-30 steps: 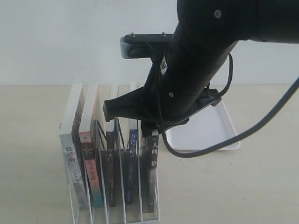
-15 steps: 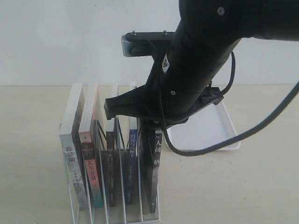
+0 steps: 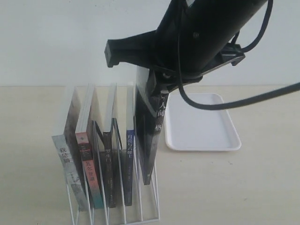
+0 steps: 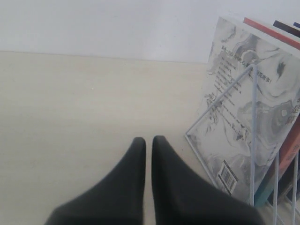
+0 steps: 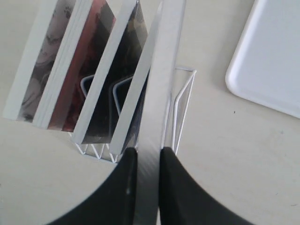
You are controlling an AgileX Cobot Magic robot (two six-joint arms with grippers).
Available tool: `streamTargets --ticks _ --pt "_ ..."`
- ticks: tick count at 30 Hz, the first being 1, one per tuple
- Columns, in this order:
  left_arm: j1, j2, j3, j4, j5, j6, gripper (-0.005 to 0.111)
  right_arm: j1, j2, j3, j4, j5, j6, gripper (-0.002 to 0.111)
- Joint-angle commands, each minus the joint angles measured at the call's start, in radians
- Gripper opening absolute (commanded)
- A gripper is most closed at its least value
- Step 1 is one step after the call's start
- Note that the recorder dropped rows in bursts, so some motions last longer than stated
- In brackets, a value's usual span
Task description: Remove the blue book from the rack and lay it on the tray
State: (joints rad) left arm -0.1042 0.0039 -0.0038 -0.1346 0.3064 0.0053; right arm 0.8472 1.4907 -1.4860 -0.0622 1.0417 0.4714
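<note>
The blue book [image 3: 130, 161] stands in the white wire rack [image 3: 154, 197], blue spine facing out; its page edge [image 5: 132, 105] shows in the right wrist view. My right gripper [image 5: 147, 157] is shut on the page edge of the black-spined book [image 3: 153, 133] beside it, at the rack's right end, and holds it tilted and partly raised out of its slot. The white tray [image 3: 206, 146] lies empty to the right of the rack. My left gripper [image 4: 147, 143] is shut on nothing, low over bare table beside the rack's left end.
Three more books stand in the rack: a grey marbled one [image 3: 65, 157], a red-and-teal-spined one [image 3: 89, 176] and a black-spined one [image 3: 108, 171]. My right arm's black body and cable hang over the rack and the tray's far-left corner. A pale wall closes the back.
My right arm has risen, pulling the black-spined book up from its slot. The blue book stays in the rack.
</note>
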Motion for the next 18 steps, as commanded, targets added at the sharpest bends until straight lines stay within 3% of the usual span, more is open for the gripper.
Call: streamTargets --ticks 1,18 --pt "0.001 -0.004 0.004 0.003 -0.001 0.004 0.004 0.003 -0.035 -0.025 0.002 -0.013 -0.007 0.000" --pt "0.001 -0.004 0.004 0.003 -0.001 0.004 0.004 0.003 -0.013 0.019 -0.003 -0.066 -0.005 0.000"
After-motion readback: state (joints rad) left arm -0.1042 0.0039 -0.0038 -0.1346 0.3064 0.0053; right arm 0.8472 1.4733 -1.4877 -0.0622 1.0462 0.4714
